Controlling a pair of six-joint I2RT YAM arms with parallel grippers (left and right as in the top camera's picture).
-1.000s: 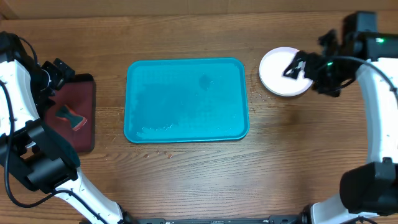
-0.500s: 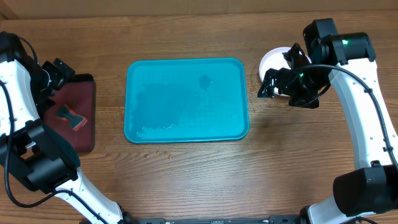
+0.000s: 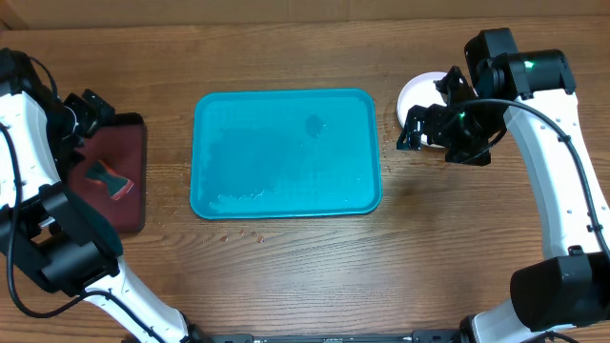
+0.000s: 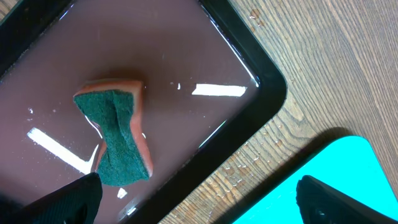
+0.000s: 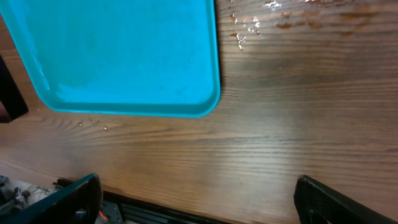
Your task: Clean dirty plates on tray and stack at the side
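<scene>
Tray (image 3: 286,152) bare; plates (image 3: 416,94) stacked just right of it.
We find both apart, unladen: right claw (image 5: 198,200) by the stack, left claw (image 4: 198,198) over the sponge (image 4: 116,138) parked left of the tray.

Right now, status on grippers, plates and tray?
Left gripper: jaws open near sponge. Right gripper: jaws open, empty. Tray holds no plates; white plate sits right of it, partly under right arm.

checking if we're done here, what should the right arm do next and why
Probably lift the right gripper away from the white plate: the tray holds no plates, that plate sits on the table beside it, and the wrist view shows open fingers holding nothing.
</scene>
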